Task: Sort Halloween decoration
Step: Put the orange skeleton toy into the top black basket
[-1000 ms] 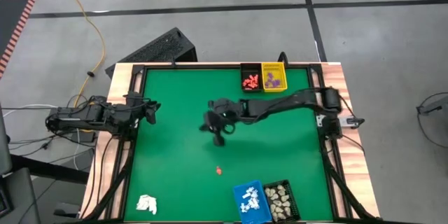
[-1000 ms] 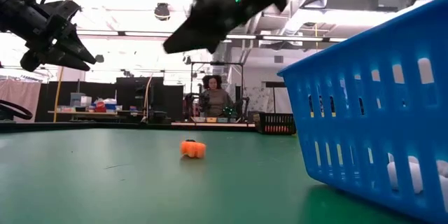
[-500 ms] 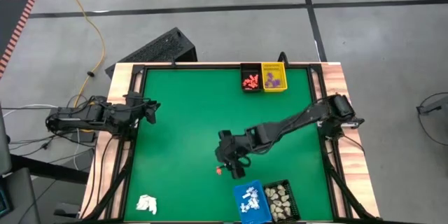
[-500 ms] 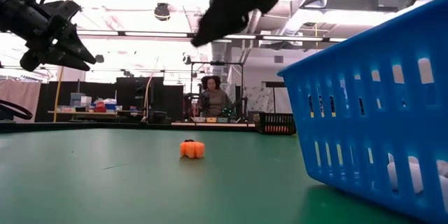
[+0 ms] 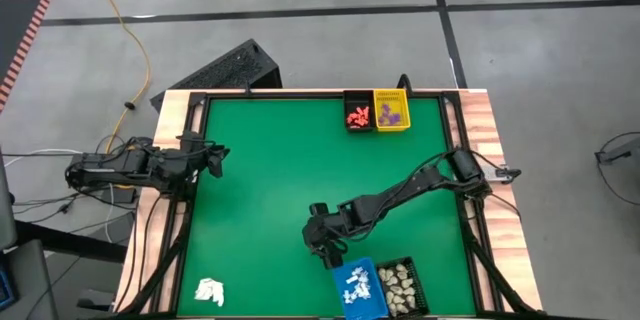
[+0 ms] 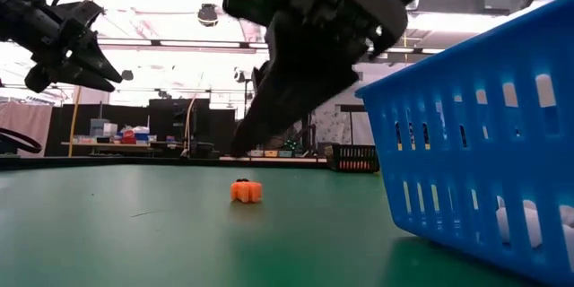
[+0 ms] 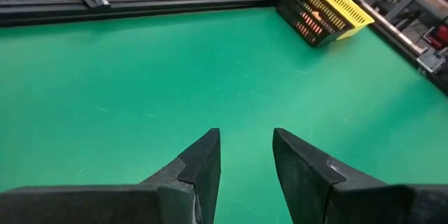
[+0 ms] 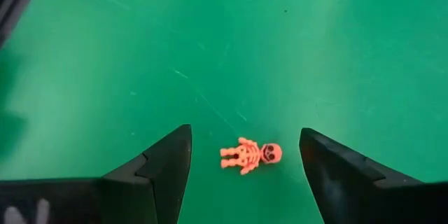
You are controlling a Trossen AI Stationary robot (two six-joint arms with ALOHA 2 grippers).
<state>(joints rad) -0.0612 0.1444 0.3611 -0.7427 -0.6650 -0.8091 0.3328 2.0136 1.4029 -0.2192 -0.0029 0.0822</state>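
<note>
Four baskets (image 5: 361, 117) show from above; we see the right gripper (image 5: 322, 248) low by the blue basket (image 5: 358, 288), hiding what lies under it. At table level, we see an orange piece (image 6: 245, 191) on the mat, the gripper above. Our right wrist view shows it is a skeleton (image 8: 250, 155), lying between spread fingers (image 8: 164, 161), untouched. Our left gripper (image 7: 245, 155) hovers parted, empty.
</note>
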